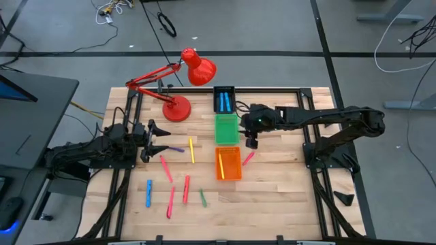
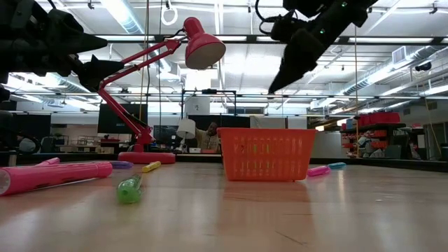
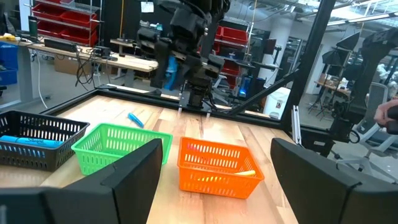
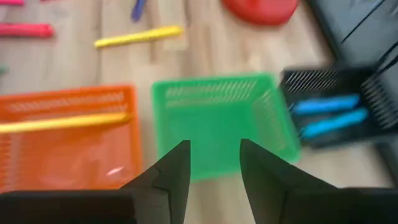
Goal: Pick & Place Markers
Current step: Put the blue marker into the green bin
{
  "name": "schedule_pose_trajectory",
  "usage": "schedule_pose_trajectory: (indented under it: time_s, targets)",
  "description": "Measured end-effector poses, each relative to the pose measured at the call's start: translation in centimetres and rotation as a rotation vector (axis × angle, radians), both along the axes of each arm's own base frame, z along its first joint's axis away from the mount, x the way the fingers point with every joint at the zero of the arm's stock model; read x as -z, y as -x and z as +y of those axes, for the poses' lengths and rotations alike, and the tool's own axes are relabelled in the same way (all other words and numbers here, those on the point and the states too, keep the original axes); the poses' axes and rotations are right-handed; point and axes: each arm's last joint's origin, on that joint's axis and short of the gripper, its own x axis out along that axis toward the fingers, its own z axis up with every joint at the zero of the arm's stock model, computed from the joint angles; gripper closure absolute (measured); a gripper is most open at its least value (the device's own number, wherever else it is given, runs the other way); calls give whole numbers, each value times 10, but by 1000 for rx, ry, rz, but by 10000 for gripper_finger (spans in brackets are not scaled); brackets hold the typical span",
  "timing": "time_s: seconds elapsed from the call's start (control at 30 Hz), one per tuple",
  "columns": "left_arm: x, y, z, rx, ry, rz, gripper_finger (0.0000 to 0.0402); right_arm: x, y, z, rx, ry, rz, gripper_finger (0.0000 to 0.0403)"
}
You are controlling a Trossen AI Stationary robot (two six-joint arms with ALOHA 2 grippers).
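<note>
Sorting is partly done: two blue markers [image 1: 224,102] are binned, one yellow marker [image 1: 222,165] too; several loose markers [image 1: 168,170] remain on the desk [image 1: 272,197]. Both the left tool [image 1: 158,139] and the right tool [image 1: 251,143] are held open, empty.

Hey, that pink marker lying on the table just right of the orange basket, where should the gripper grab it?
Grip the thin pink marker at mid-length, descending from above, fingers across its diagonal axis. It lies flat, close beside the orange mesh basket.

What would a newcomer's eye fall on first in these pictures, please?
Probably the red desk lamp at the table's far edge, then the row of black, green and orange trays. Bright markers lie scattered near the left end effector; the right end effector hovers, open, beside the green tray.
</note>
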Motion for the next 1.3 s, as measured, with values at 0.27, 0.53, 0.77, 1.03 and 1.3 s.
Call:
schedule_pose_trajectory:
  time_s: [0.27, 0.53, 0.77, 1.03, 1.3]
  targets:
    - [0, 0, 0, 0, 0, -1, 94, 11, 19, 5, 32, -171, 206, 262]
    - [0, 0, 0, 0, 0, -1, 94, 19, 36, 10, 4, -242, 399, 262]
    - [0, 0, 0, 0, 0, -1, 94, 22, 47, 12, 7, -256, 517, 262]
    - [0, 0, 0, 0, 0, -1, 94, 22, 50, 5, -63, -218, 546, 262]
    - [0, 0, 0, 0, 0, -1, 94, 23, 56, -22, -200, -119, 558, 262]
